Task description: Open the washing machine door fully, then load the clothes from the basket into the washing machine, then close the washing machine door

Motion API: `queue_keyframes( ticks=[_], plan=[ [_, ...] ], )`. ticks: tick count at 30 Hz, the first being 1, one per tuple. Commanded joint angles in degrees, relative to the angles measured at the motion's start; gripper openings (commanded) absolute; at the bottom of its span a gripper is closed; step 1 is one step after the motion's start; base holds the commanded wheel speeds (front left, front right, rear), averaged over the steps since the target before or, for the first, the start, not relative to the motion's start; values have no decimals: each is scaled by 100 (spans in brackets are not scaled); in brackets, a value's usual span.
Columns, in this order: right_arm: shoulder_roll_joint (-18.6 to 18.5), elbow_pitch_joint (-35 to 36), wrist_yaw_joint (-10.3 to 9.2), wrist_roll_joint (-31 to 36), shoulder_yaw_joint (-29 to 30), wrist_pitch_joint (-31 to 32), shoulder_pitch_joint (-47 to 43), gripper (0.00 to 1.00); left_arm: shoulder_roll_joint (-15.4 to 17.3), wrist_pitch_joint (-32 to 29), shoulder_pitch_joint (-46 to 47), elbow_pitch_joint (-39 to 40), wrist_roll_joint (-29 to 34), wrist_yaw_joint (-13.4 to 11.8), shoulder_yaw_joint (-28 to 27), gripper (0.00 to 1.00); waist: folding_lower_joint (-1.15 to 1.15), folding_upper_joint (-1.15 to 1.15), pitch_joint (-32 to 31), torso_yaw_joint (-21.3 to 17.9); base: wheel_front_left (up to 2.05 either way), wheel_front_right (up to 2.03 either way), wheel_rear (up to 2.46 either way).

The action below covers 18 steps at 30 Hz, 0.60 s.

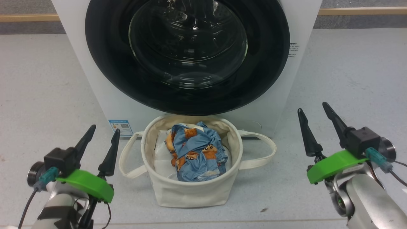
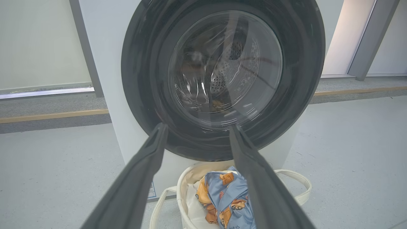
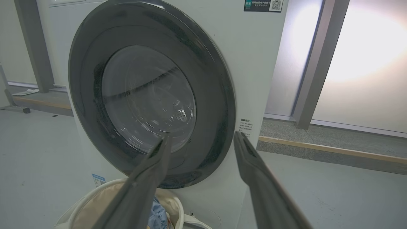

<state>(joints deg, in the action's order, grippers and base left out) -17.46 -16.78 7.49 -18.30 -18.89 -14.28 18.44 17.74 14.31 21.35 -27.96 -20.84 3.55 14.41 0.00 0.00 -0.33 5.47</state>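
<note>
The washing machine door [image 1: 105,63] looks shut, though its latch is hidden. The clothes [image 1: 197,149] lie in the basket [image 1: 187,194] near it. The left gripper [image 1: 105,128] and right gripper [image 1: 312,106] flank the basket, released and empty, likely free for the door.

Soft, even indoor light fills the views, leaving faint shadows on the pale grey floor [image 1: 349,63]. Reflections streak the glossy black-rimmed round door [image 1: 187,47]. Glare washes out the frosted wall panel [image 3: 365,54]; the long dark fingers [image 2: 133,184] blur up close.

Left end effector [image 1: 105,128] and right end effector [image 1: 312,106] hang low at either side, jaws parted (tips angled upward).
</note>
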Motion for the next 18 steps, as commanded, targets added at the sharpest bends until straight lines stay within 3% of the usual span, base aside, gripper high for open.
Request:
queue_keyframes(
  ticks=[1, 18],
  plan=[
    [-90, 181, 0, 27, -1, -72, 85, 100, 204, 69, 309, 166, 25, 8, -221, 100, 0, 0, 7, 1, 0, 0, 0],
    [39, 210, 0, 32, 295, -72, -27, 100, 194, 69, 391, 195, 81, 19, -331, 100, 0, 0, 147, 20, 0, 0, -1]
  ],
)
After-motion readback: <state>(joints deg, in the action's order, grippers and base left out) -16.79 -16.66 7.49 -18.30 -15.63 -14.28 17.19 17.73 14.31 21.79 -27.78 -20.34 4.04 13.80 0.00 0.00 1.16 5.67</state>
